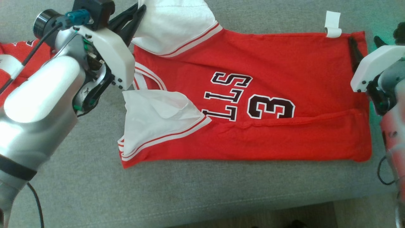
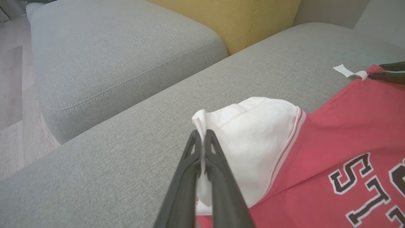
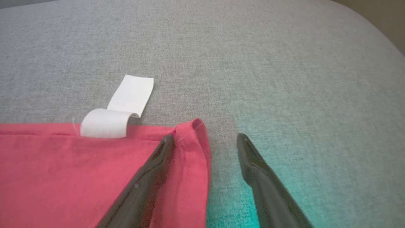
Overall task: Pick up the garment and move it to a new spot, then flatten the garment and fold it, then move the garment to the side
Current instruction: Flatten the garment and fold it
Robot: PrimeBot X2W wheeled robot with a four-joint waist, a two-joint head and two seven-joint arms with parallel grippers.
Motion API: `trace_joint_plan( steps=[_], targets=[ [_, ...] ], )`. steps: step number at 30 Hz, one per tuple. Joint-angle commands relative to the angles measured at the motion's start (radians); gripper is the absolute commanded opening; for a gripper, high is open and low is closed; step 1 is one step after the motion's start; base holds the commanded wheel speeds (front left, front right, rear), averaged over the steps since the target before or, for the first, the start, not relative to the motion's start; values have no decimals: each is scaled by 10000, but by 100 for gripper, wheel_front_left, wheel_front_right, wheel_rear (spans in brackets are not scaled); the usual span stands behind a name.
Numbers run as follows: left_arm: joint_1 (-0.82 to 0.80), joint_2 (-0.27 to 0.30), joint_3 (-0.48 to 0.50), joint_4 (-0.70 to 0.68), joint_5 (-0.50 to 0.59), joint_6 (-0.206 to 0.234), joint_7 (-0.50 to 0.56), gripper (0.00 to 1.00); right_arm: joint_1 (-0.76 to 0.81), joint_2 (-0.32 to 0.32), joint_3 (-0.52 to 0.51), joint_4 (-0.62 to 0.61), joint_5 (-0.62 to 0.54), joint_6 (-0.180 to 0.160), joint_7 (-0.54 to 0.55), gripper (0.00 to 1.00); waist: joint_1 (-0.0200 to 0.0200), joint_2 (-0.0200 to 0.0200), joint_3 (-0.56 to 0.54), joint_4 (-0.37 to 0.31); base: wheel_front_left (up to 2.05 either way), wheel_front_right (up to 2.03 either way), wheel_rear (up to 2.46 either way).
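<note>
The red garment (image 1: 269,133), a jersey with black-and-white lettering and a number 3, lies spread sideways across the grey sofa seat (image 1: 221,193), collar end toward the robot's left and hem toward its right; a long fold runs along its near side; the far white sleeve (image 1: 177,25) is raised off the seat, its edge pinched in the left pincer (image 2: 201,136), which is clenched on it; the near white sleeve (image 1: 158,117) lies crumpled over the chest; a white tag (image 3: 120,110) curls from the far hem onto the seat; the right pincer (image 3: 205,138) is released at the far hem corner, one finger over the red cloth, the other over bare seat just beside it, grasping nothing; the seat is a coarse grey weave; beyond it sit a second grey cushion (image 2: 110,63) and yellow upholstery (image 2: 246,22); pale wood floor (image 2: 12,95) shows at the side; more red cloth (image 1: 19,50) lies behind the left arm.
</note>
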Motion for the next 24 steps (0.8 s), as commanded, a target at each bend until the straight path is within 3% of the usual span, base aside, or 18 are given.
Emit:
trace_joint_plan(
  steps=[1, 8, 9, 10, 16, 24],
  targets=[
    [-584, 329, 449, -200, -11, 69, 23, 0, -264, -117, 206, -190, 85, 35, -51, 100, 0, -1, 30, 13, 0, 0, 0],
    [-808, 259, 448, -76, 16, 61, 31, 0, -699, -283, 588, 422, 140, 35, 153, 100, 0, -1, 247, 111, 0, 0, 0],
    [-826, 245, 453, -39, 16, 71, 15, 0, -748, -300, 657, 504, 145, 35, 196, 23, 0, -1, 266, 127, 0, 0, 0],
    [-839, 236, 463, 3, 12, 82, -6, 0, -792, -318, 713, 574, 162, 35, 217, 0, 0, -1, 283, 139, 0, 0, 0],
    [-942, 277, 564, 405, 95, 203, -319, 0, -1137, -455, 745, 801, 337, 35, -4, 0, 0, -1, 330, 168, 0, 0, 0],
    [-1351, 263, 798, 1037, 201, 342, -793, 0, -2091, -528, 469, 563, 509, 35, -1450, 0, 0, -1, 541, 194, 0, 0, 0]
  ],
)
